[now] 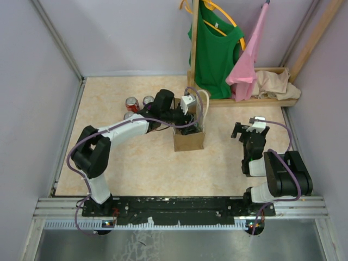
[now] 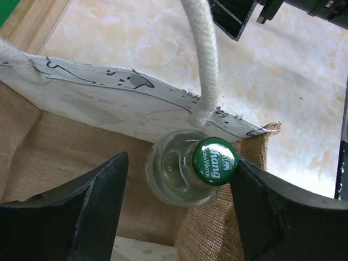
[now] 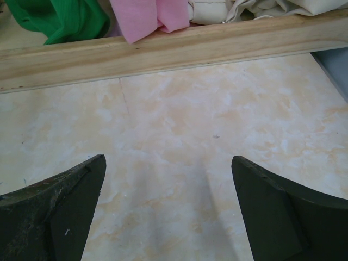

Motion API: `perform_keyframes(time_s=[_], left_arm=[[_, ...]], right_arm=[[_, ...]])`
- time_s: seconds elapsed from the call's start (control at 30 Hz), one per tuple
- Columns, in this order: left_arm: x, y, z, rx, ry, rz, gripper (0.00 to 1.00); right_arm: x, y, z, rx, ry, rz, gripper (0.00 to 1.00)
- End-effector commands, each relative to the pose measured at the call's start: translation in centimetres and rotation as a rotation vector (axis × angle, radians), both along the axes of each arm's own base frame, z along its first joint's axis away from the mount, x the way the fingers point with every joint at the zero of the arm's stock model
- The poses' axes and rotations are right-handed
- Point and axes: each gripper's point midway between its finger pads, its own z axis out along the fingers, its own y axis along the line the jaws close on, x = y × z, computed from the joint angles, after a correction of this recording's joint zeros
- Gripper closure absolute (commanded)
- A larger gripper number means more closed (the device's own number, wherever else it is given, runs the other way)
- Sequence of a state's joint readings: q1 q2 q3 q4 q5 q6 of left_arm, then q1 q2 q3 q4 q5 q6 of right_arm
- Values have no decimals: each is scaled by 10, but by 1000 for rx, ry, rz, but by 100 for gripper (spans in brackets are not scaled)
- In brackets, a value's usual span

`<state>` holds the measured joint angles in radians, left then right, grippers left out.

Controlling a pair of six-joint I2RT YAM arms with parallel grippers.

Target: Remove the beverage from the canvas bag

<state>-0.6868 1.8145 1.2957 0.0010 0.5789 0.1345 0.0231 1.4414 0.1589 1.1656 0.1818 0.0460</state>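
The canvas bag (image 1: 188,140) stands upright mid-table, tan burlap with white rope handles (image 2: 204,65). Inside it, in the left wrist view, stands the beverage (image 2: 174,179), a clear glass bottle with a green cap (image 2: 215,161). My left gripper (image 2: 180,163) reaches down into the bag's mouth (image 1: 190,111), open, one finger on each side of the bottle neck. The right-hand finger (image 2: 261,201) touches the cap; the left-hand finger (image 2: 103,201) stands apart from the glass. My right gripper (image 1: 246,130) hovers open over bare table (image 3: 168,163), right of the bag.
Red and silver cans (image 1: 132,103) (image 1: 148,100) stand left of the bag, behind my left arm. A wooden rack (image 1: 244,100) at the back holds a green shirt (image 1: 215,54), a pink garment (image 1: 250,60) and a beige cloth heap (image 1: 274,84).
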Motion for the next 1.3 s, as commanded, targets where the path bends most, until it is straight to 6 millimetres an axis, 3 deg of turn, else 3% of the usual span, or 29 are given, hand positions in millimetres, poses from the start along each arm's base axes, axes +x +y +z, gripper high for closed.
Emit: perform_keyframes(time_s=[0.0,0.2,1.03,1.27], left_arm=[[-3,-3,1,-30,2,-36,22],[-6,-5,7,-32,14,-58,21],[6,-12,0,8,30,-63,20],[8,-11,-13,33,25,-68,20]], right_arm=[[9,-1,20,3,-71,-5,1],[9,-1,20,2,-71,-4,1],[9,-1,20,3,-70,-6,1],[9,-1,20,2,-72,-5,1]])
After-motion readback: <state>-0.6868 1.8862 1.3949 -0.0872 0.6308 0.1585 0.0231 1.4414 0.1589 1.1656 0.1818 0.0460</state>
